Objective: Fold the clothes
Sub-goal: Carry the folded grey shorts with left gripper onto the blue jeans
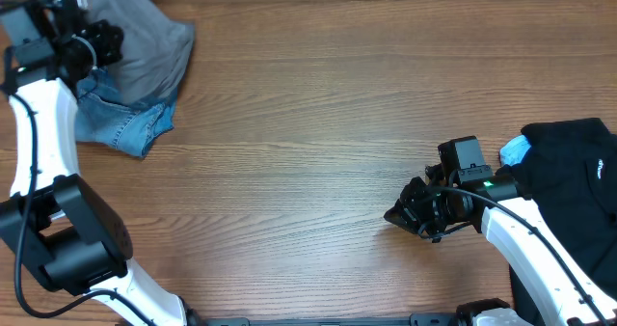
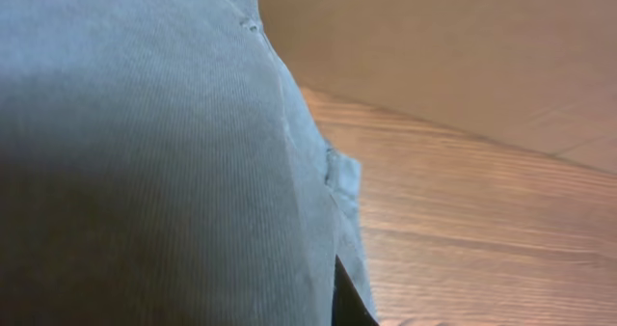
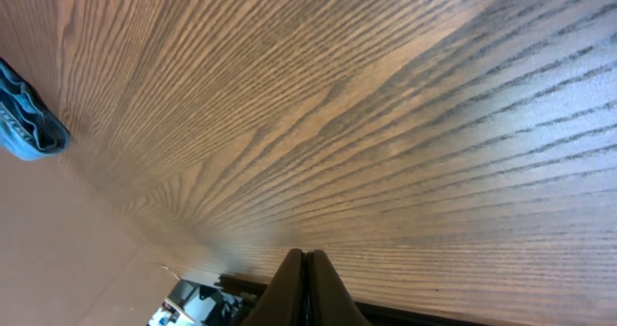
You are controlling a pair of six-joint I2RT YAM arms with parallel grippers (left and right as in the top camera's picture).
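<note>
We are looking at a wooden counter (image 1: 318,104) with a beige wall (image 2: 463,46) running along its far edge. A small light-blue scrap (image 1: 516,150) is lying against the left edge of the black garment (image 1: 569,172), and the right arm is crossing over that garment's near left part.

We are counting three pieces of clothing. One pair of grey shorts (image 1: 149,37) is held up by the left gripper in the far left corner. One pair of denim shorts (image 1: 120,123) is lying just nearer, touching the grey pair. The black garment is lying at the right edge, well apart from the other two.

We are counting two arms. The left arm is rising from the near left and reaching along the left edge, with the left gripper (image 1: 104,44) holding the left part of the grey shorts. In its wrist view grey cloth is filling most of the frame and only a sliver of dark finger (image 2: 349,297) is showing. We cannot tell whether that gripper is apart or together.

The right arm is coming in from the near right. The right gripper (image 1: 395,215) is pointing left over bare wood, its fingers pressed together on nothing.
</note>
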